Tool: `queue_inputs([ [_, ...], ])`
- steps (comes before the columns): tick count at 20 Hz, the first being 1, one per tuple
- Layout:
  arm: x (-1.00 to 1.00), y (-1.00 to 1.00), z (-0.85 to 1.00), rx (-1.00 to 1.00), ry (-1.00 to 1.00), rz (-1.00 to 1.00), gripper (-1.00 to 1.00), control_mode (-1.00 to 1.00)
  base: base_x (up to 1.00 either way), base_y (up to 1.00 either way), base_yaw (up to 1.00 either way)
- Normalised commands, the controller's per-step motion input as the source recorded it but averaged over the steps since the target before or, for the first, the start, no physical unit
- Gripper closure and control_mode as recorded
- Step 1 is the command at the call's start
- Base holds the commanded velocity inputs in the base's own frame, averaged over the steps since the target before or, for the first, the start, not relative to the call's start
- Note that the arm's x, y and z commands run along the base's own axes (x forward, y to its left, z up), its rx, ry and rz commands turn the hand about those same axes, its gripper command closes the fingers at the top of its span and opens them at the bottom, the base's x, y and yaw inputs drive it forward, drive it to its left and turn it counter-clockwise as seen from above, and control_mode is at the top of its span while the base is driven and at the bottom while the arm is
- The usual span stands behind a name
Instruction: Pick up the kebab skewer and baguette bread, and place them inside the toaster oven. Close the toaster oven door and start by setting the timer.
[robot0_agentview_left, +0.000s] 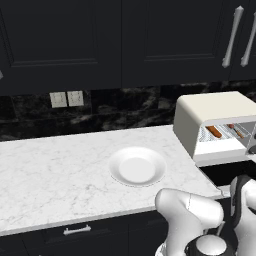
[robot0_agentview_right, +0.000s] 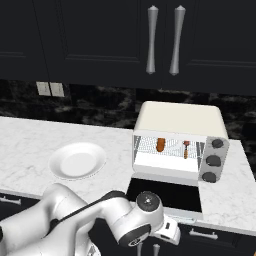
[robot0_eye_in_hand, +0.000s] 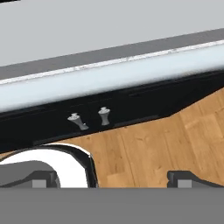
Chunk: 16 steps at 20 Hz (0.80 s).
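Observation:
The cream toaster oven (robot0_agentview_right: 180, 120) stands at the right of the counter, and the left base view has the toaster oven (robot0_agentview_left: 210, 112) at its right edge. The toaster oven door (robot0_agentview_right: 165, 194) hangs open, lying flat toward me. On the wire rack inside lie the orange-brown baguette bread (robot0_agentview_right: 160, 144) and, to its right, the kebab skewer (robot0_agentview_right: 186, 148); the left base view shows the baguette (robot0_agentview_left: 214, 131) and skewer (robot0_agentview_left: 235, 130) too. My gripper (robot0_agentview_right: 147, 250) hangs low in front of the counter edge, below the door. In the hand view the gripper (robot0_eye_in_hand: 114, 179) is open and holds nothing.
A white plate (robot0_agentview_left: 137, 166) sits on the marble counter (robot0_agentview_left: 55, 175) left of the oven. Three dark knobs (robot0_agentview_right: 213, 160) run down the oven's right side. The hand view faces dark cabinet fronts with two small handles (robot0_eye_in_hand: 104, 116) above a wooden floor (robot0_eye_in_hand: 175, 144).

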Motion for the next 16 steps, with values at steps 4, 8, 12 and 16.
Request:
queue_inputs([
  [4,0.55,0.00,-0.05,0.00,0.00,0.00,-1.00,-1.00,0.00,0.00,0.00],
  [8,0.28,0.00,-0.14,0.00,0.00,0.02,-1.00,-1.00,0.00,0.00,0.00],
  [12,0.27,0.00,-0.14,0.00,0.00,0.03,-1.00,-1.00,0.00,0.00,0.00],
  [16,0.25,0.00,-0.04,0.00,0.00,0.01,-1.00,-1.00,0.00,0.00,0.00],
])
